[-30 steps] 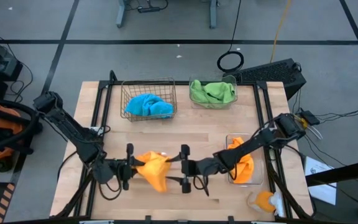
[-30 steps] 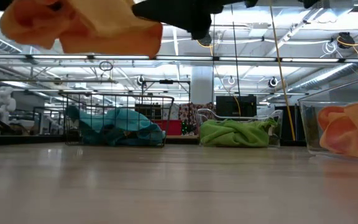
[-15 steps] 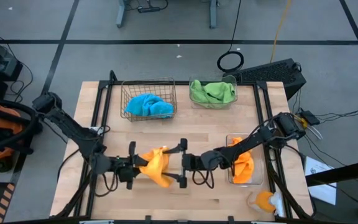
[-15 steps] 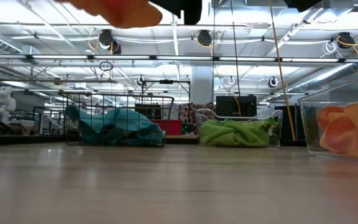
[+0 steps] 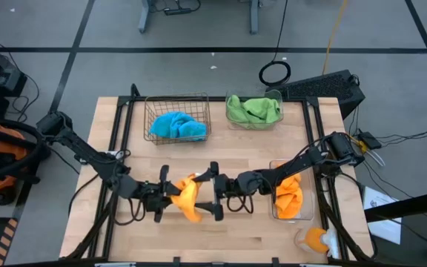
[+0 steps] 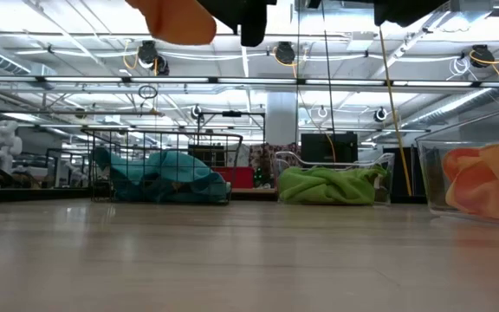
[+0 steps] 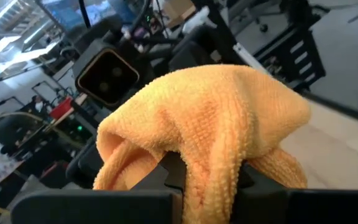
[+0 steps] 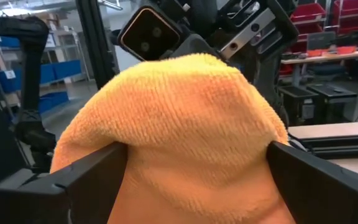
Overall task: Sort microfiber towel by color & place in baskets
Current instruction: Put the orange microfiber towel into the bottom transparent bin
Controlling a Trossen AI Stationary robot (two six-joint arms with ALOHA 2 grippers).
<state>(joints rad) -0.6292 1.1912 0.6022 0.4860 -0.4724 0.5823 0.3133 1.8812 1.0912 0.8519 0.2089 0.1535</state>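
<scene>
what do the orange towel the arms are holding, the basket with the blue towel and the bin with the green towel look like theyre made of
Orange towel: looks like microfiber, a soft matte looped pile visible up close, draping limply between the left gripper and right gripper. Basket with the blue towel: probably metal wire, a thin brownish open grid. Bin with the green towel: likely clear plastic, with see-through glossy walls.

Pretty bright and even overall, lit by ceiling strip lights [image 6: 457,65] in the low view. The desk [image 6: 232,260] up close looks soft, shadows faint, no real glare.
</scene>
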